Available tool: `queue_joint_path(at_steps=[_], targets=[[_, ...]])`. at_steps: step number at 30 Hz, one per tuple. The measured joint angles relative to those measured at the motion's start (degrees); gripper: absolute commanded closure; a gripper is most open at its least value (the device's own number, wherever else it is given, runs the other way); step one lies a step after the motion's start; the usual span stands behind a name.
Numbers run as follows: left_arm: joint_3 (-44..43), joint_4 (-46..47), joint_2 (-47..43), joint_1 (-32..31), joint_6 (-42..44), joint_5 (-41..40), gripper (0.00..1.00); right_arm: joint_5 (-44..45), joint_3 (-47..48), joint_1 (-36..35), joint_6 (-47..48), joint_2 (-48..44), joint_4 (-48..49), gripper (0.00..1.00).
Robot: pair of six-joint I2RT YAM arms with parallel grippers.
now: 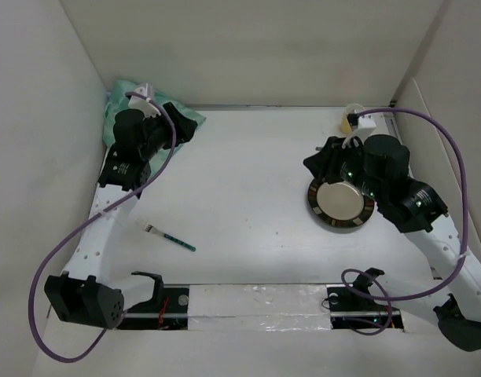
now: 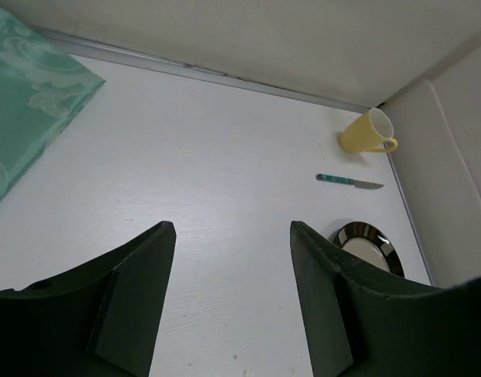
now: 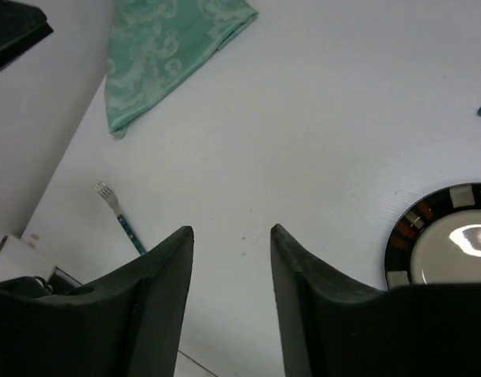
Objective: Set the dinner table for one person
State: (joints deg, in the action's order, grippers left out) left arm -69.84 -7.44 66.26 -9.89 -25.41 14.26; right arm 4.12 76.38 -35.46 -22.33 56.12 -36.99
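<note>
Left gripper (image 2: 233, 228): your fingers stand apart with nothing between them, hanging over the dinner table (image 2: 225, 141), whose white top spreads beneath both arms out to the wall panels. Placemat (image 2: 28, 102): mint-green, off to the left of those fingers in the wrist view, in the far left corner, its edge running diagonally; your left arm is much the nearer. Right gripper (image 3: 231, 230): fingers parted too, empty. Plate (image 3: 441, 243): just to their right, flat on the table. Fork (image 3: 119, 216): near left, well apart from both grippers. Knife (image 2: 349, 181) and yellow mug (image 2: 368, 132): far right corner. Judgement: the placemat likely goes first, so you would reach left for it.
</note>
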Motion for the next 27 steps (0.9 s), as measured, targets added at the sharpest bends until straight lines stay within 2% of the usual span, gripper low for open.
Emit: queue_joint_path(at_steps=[1,2,4,6,7,12,13,14,16,17,19,21,22,24,25,27], targets=[[0.0,-0.2,0.5,0.0,0.0,-0.5,0.43,0.0,0.0,0.5,0.1,0.0,0.0,0.88],[0.0,-0.4,1.1,0.0,0.0,-1.2,0.44,0.0,-0.1,1.0,0.4,0.0,0.0,0.99],[-0.2,-0.9,2.1,0.0,-0.3,-3.8,0.55,0.0,-0.2,2.0,0.4,0.0,0.1,1.0],[-1.6,-2.1,3.9,0.0,-0.7,-7.4,0.88,-0.4,-0.4,3.2,0.6,0.0,0.0,1.0],[-2.8,-2.7,5.2,0.0,-0.6,-9.5,1.0,-0.8,-0.4,3.9,0.8,0.1,0.1,1.0],[-11.0,-5.9,15.4,0.1,1.3,-21.1,1.0,-3.2,-1.7,6.0,1.3,0.0,0.2,1.0],[-12.8,-6.6,18.0,0.2,1.8,-23.0,0.98,-3.7,-2.3,6.2,1.4,0.0,0.4,1.0],[-14.6,-7.4,20.8,0.4,2.3,-24.7,0.8,-4.0,-2.9,6.3,1.5,0.0,0.5,1.0],[-17.8,-8.7,26.0,0.9,3.2,-27.0,0.72,-4.9,-3.9,6.6,1.6,0.1,0.5,1.0],[-19.5,-9.7,29.0,1.2,3.4,-28.0,0.62,-5.3,-4.3,6.8,1.6,0.1,0.5,1.0],[-22.3,-10.9,34.4,1.9,4.2,-29.4,0.5,-5.7,-4.7,7.0,1.6,0.1,0.6,1.0],[-24.3,-12.6,39.1,2.5,4.4,-30.7,0.45,-7.0,-5.7,7.5,1.6,0.1,1.0,1.0],[-25.1,-13.3,41.2,2.8,4.7,-31.0,0.44,-7.4,-6.0,7.6,1.6,0.1,1.2,0.96],[-26.4,-14.4,45.1,3.6,4.5,-31.3,0.4,-8.0,-6.5,7.8,1.7,0.3,1.2,0.87],[-26.8,-14.8,46.7,4.1,4.4,-31.2,0.39,-8.3,-6.7,8.0,1.8,0.5,1.3,0.76],[-27.1,-15.3,49.5,5.3,4.1,-31.0,0.39,-8.8,-7.0,8.1,1.8,0.7,1.4,0.67]])
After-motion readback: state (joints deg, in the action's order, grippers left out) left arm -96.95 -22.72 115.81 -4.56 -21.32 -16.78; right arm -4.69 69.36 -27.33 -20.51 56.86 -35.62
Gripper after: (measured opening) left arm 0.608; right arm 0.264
